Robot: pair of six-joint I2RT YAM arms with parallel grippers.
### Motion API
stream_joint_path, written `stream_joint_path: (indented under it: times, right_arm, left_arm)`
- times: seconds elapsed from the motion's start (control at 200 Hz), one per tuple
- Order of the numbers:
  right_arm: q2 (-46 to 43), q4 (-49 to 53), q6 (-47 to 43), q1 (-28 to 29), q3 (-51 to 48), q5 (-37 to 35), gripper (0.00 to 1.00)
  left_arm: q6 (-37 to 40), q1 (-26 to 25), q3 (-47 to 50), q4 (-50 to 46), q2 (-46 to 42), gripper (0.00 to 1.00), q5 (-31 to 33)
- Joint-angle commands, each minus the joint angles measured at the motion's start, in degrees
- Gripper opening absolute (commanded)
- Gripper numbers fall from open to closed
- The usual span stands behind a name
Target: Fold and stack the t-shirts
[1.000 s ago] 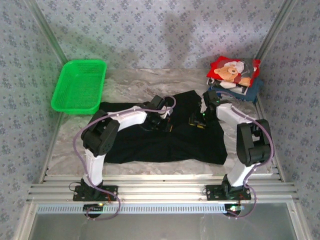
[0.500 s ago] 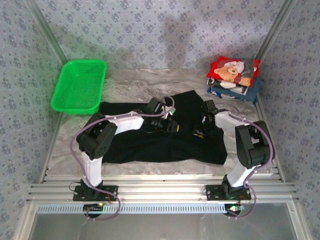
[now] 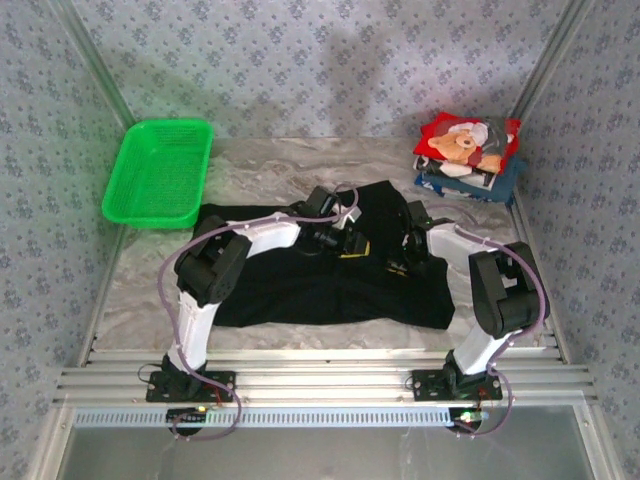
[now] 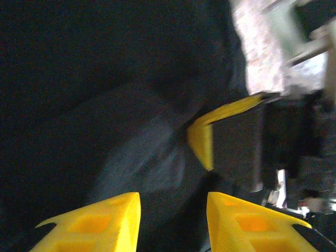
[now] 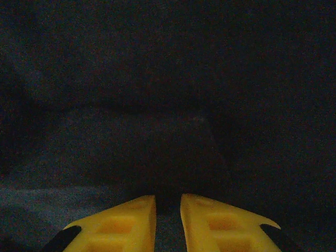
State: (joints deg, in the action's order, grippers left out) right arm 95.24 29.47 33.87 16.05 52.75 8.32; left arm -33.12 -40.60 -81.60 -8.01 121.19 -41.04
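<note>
Though parted, left tool [image 4: 172, 203] over t-shirt [image 4: 79, 79]

The left arm [image 3: 205, 275] was bent at a raised elbow, its forearm angled rightward toward the middle. The left tool [image 3: 351, 243] [image 4: 173, 212] was tilted well away from straight down, its yellow fingers set apart with a clear gap. The right arm [image 3: 497, 290] folded back and leaned leftward. The right tool [image 3: 401, 264] [image 5: 168, 210] sat low, its fingers nearly together with a thin slit between them. The two tools were near each other.
</note>
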Motion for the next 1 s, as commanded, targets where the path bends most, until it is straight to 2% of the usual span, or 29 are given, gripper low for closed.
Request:
stream_joint_path:
  times: [0.0,0.27,0.37,0.495,0.799,0.994]
  right_arm:
    - [0.99,3.40,-0.19,0.44,-1.51,-1.77,0.24]
    - [1.24,3.79,-0.89,0.39,-0.75,-1.46,0.25]
    - [1.36,3.66,-0.91,0.45,-0.64,-1.22,0.25]
    - [1.77,3.48,-0.91,0.47,-0.51,-0.85,0.26]
    - [1.87,3.83,-1.27,0.43,-0.28,-0.82,0.27]
    - [1.73,3.96,-1.26,0.42,-0.11,-0.85,0.27]
  left_arm:
    - [4.26,0.88,-1.63,-7.34,0.33,0.38,1.79]
    - [4.78,3.03,-0.44,-10.62,-5.53,0.43,13.94]
    - [4.85,3.85,0.18,-12.09,-5.83,0.44,16.23]
    - [4.70,4.33,0.77,-12.48,-5.13,0.44,16.11]
    - [2.25,3.03,-0.92,-11.18,-1.34,0.45,5.76]
    - [1.84,2.65,0.01,-12.57,-0.34,0.44,3.51]
